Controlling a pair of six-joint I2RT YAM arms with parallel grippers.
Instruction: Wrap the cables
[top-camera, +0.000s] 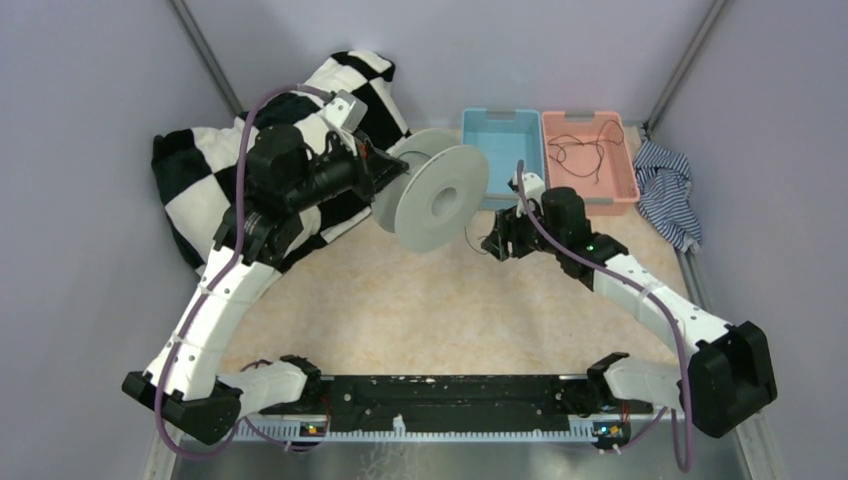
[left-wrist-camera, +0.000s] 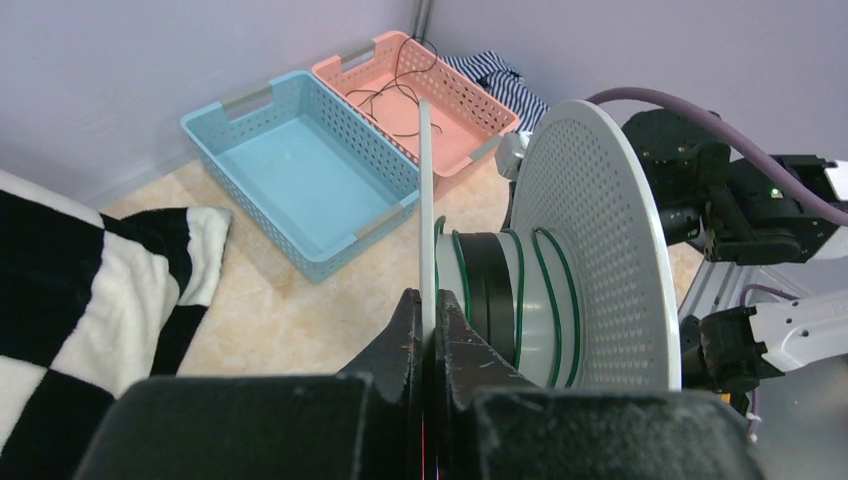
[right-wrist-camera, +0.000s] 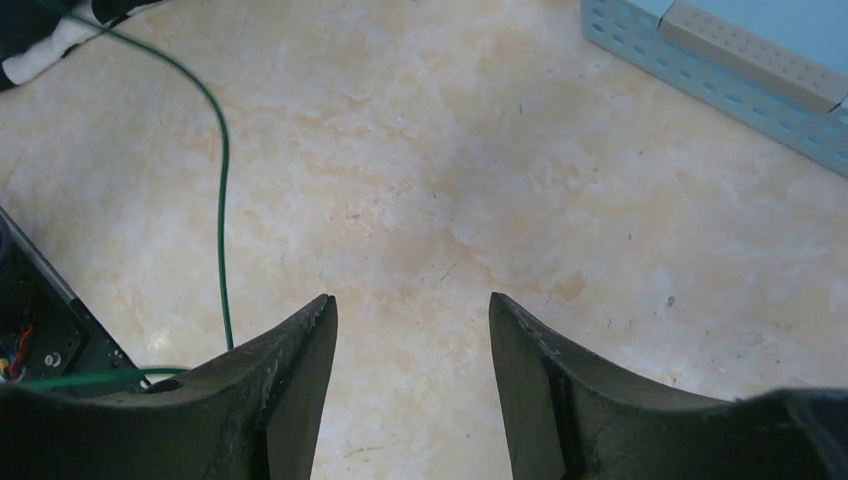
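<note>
Cloth, black-and-white checked (top-camera: 190, 185): bunched at the far left of the surface (top-camera: 440, 310), which is beige and marbled. Basket, pale blue, perforated plastic (top-camera: 500, 116): far side, right of centre. Basket, salmon pink, same make (top-camera: 590, 115): side by side with the blue one, on its right. Cloth, blue-and-white striped (top-camera: 665, 190): crumpled just right of the pink basket, by the wall.

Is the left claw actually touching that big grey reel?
Touching. The left wrist view shows the left gripper shut on the thin near disc of the spool, with no gap on either side.
</note>
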